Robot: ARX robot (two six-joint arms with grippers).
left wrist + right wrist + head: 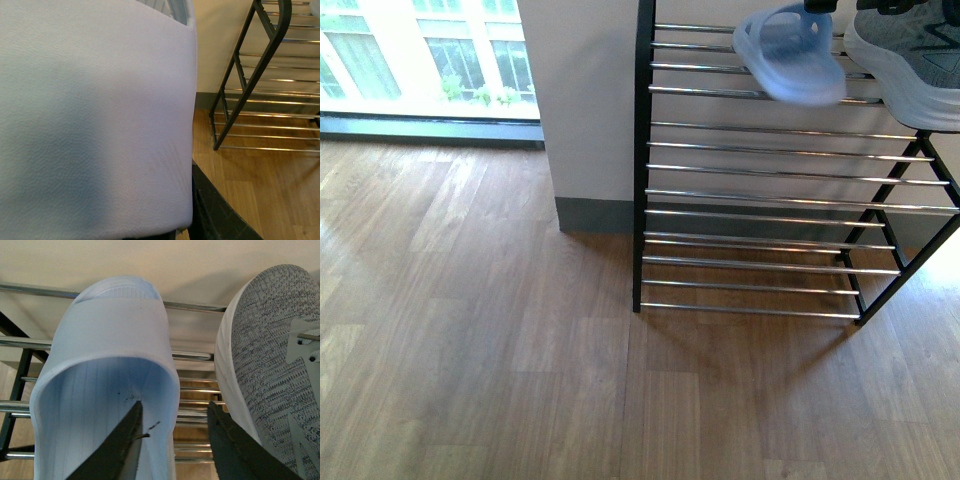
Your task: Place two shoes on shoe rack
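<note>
The right gripper, jaws open around the side wall of a pale blue moulded slide sandal, has let it go on the chrome-rod shoe rack just left of the grey knit sneaker; the left gripper is shut.

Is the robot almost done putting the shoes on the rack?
Partway. One grey sneaker already sits on the shoe rack's top shelf. A pale blue sandal is between the open fingers of the right claw, one finger inside it, one outside, over the same shelf's rods beside the sneaker; it has been let go. The left wrist view is mostly filled by something pale, and its claw is shut.
</note>
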